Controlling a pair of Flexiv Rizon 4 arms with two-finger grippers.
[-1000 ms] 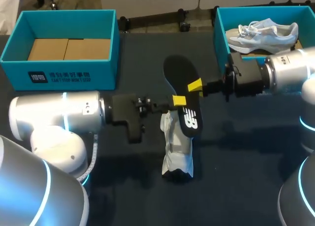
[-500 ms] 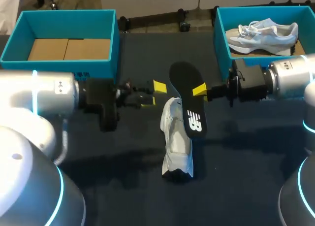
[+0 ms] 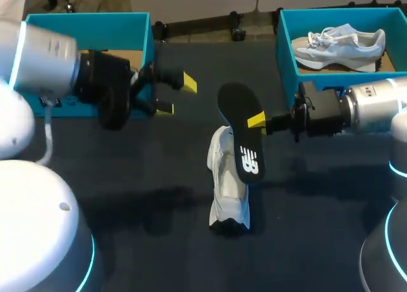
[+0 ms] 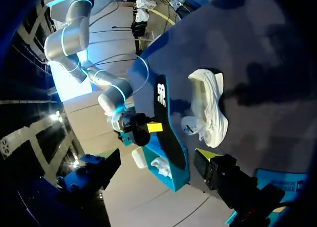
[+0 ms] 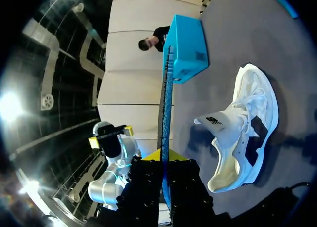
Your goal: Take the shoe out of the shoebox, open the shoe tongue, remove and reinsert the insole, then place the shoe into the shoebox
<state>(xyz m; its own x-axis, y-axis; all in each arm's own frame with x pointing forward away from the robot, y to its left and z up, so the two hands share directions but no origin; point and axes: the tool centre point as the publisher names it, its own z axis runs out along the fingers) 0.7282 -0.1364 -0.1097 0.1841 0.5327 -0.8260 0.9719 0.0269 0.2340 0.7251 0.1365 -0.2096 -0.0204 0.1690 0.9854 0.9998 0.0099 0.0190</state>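
Note:
A white shoe (image 3: 229,190) lies on the dark table, heel toward the front edge. Above its toe end hangs the black insole (image 3: 240,134), tilted, with my right gripper (image 3: 257,121) shut on its edge. In the right wrist view the insole (image 5: 165,98) stands edge-on between the fingers, with the shoe (image 5: 242,128) beside it on the table. My left gripper (image 3: 177,95) is open and holds nothing, up by the left teal shoebox (image 3: 138,31), well left of the insole. The left wrist view shows both of that gripper's yellow fingertips (image 4: 207,155), the shoe (image 4: 210,108) and the insole (image 4: 166,123).
The left shoebox holds only a cardboard insert (image 3: 63,63). The right teal shoebox (image 3: 287,44) at the back right holds a second pale shoe (image 3: 340,42). My right arm (image 3: 362,111) runs along that box's front wall.
My left gripper let go of the insole, opened wide and drew back to the left and up toward the left shoebox. The right gripper kept the insole, shifting it slightly.

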